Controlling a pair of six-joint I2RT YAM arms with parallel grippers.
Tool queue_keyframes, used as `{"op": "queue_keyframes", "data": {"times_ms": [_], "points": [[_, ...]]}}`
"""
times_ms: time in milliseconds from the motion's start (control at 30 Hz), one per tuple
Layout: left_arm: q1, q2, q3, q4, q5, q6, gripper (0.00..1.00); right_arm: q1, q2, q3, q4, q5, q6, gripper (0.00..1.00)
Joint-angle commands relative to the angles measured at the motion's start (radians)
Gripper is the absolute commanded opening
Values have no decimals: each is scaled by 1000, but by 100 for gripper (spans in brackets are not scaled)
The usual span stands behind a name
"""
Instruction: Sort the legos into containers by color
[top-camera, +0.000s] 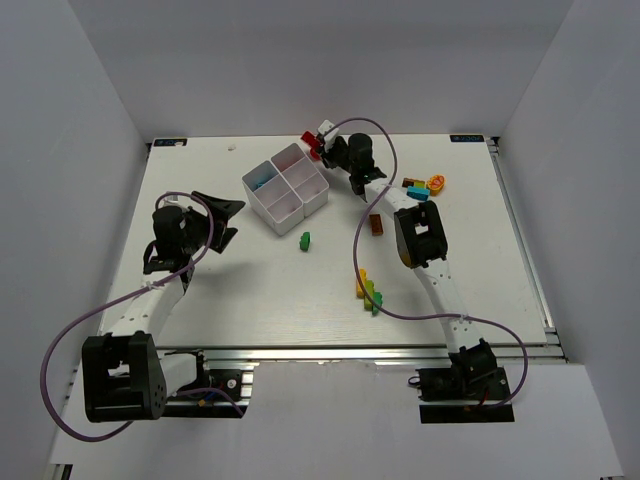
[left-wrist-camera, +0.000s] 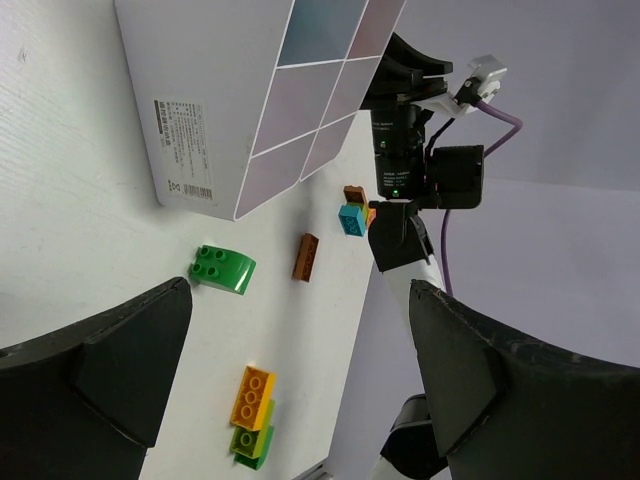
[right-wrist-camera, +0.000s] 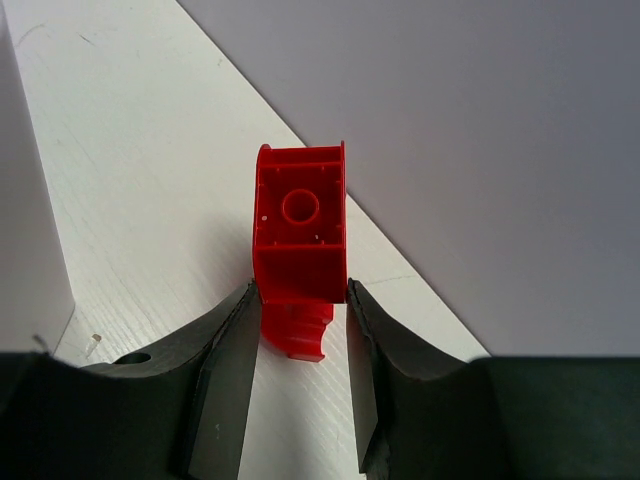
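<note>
Right gripper (right-wrist-camera: 298, 300): jaws narrow, clamped on a red brick (right-wrist-camera: 300, 230) by its side walls, hollow underside facing the wrist camera. The brick hangs above the table, just beside the upper-right edge of the white six-compartment tray (top-camera: 285, 187), upper centre of the top view.

To do this well, we would carry the brick fully over a compartment with no blue in it, since the upper-left one shows blue. Lower it past the rim, then release so it cannot bounce out.

Right arm stretched far forward, wrist turned left toward the tray. Left gripper (top-camera: 232, 220): jaws wide, holding nothing, left of the tray. Green brick (top-camera: 304, 240) lies loose below the tray.
</note>
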Motion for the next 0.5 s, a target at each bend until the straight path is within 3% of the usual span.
{"op": "queue_keyframes", "data": {"times_ms": [0,467], "points": [[5,-4,30,3,4,12,98,-6,-13,-2,19,8,7,0],[5,-24,27,0,1,10,98,-9,-32,-31,-14,17,-2,0]]}}
